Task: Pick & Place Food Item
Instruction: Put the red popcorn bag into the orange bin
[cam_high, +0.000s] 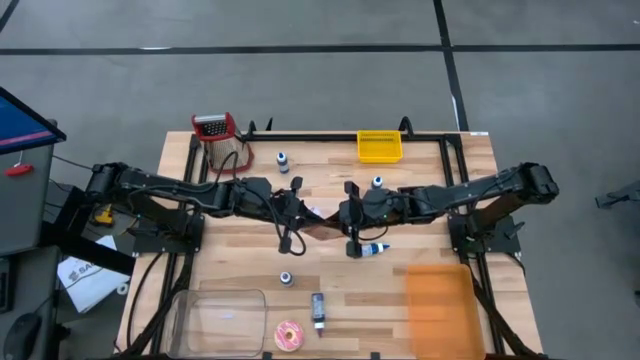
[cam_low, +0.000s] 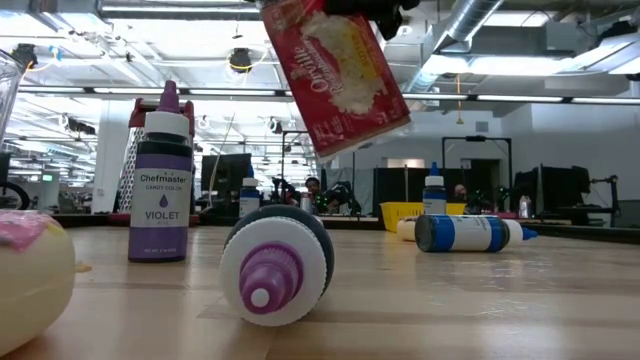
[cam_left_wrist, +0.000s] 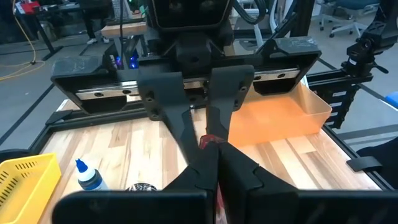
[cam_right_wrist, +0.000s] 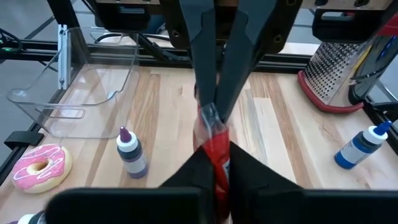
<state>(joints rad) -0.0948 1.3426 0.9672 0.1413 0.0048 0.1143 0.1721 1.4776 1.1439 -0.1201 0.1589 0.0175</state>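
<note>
Red popcorn bag (cam_low: 340, 75) held above table centre, left gripper (cam_high: 300, 207) and right gripper (cam_high: 340, 213) both clamped on it

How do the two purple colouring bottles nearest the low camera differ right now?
The violet bottle stands upright with its label facing the camera. The tipped bottle lies on its side, nozzle toward the camera, label hidden. The tipped one is nearer the camera. Both are purple-tipped and rest on the wooden table, apart from each other.

The light wooden counter (cam_high: 240, 255) carries a yellow basket (cam_high: 380, 147), a red-handled grater (cam_high: 216, 134), an orange bin (cam_high: 443, 308), a clear tray (cam_high: 222, 318), a pink-frosted donut (cam_high: 290, 335) and several small colour bottles, one lying blue-capped (cam_high: 373, 249).
</note>
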